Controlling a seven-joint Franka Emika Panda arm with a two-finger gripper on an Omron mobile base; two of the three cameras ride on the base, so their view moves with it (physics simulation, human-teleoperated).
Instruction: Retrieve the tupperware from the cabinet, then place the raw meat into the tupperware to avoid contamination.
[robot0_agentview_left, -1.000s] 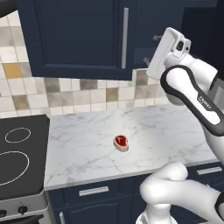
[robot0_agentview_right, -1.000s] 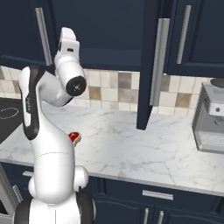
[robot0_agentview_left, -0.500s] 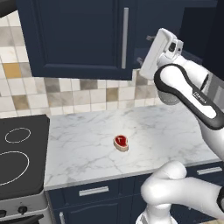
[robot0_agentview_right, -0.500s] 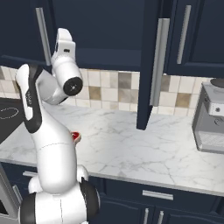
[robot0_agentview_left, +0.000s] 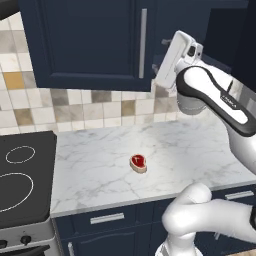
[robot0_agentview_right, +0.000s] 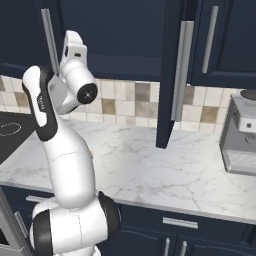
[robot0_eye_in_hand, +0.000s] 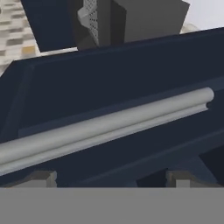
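Note:
The raw meat, a small red slice with a cream rim, lies on the marble counter. My arm is raised with its white hand up against the navy cabinet, just right of a closed door's bar handle. From the right the hand shows beside that handle. In the hand view a silver bar handle on a navy door runs across, a little beyond my gripper. Its fingers are open with nothing between them. The tupperware is out of view.
One cabinet door stands open edge-on over the counter, handle on its face. A grey machine sits at the counter's right end and a black stovetop at its left. Low navy drawers run below.
The hand has shifted a little leftward in the left base view, closer to the closed door's handle. The fingers stayed open and the meat has not moved.

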